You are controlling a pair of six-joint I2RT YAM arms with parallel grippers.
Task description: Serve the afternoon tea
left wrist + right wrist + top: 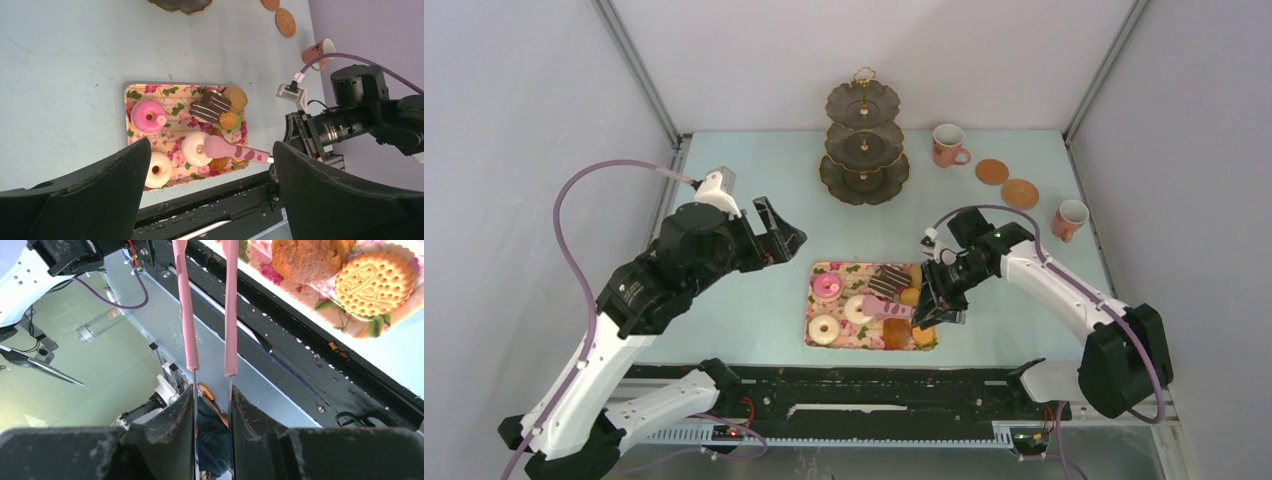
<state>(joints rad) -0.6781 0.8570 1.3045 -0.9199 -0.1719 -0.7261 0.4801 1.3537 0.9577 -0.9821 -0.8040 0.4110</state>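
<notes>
The floral tray [816, 338] holds a pink donut [827, 287], two white donuts [825, 329], a striped chocolate slice [886, 281], macarons and a brown croissant [896, 333]. My right gripper [939, 304] is at the tray's right edge, shut on the pink-handled tongs [886, 308]. In the right wrist view my gripper [212, 400] squeezes both tong arms [190, 315]. In the left wrist view the tongs' tip [216, 146] lies over a white donut [192, 150]. My left gripper [784, 240] is open and empty, above the table left of the tray.
A dark three-tier stand [864, 145] stands at the back centre. One pink mug [947, 146] is to its right, another [1070, 219] near the right wall. Two cork coasters [992, 171] [1020, 193] lie between them. A black rail runs along the near edge.
</notes>
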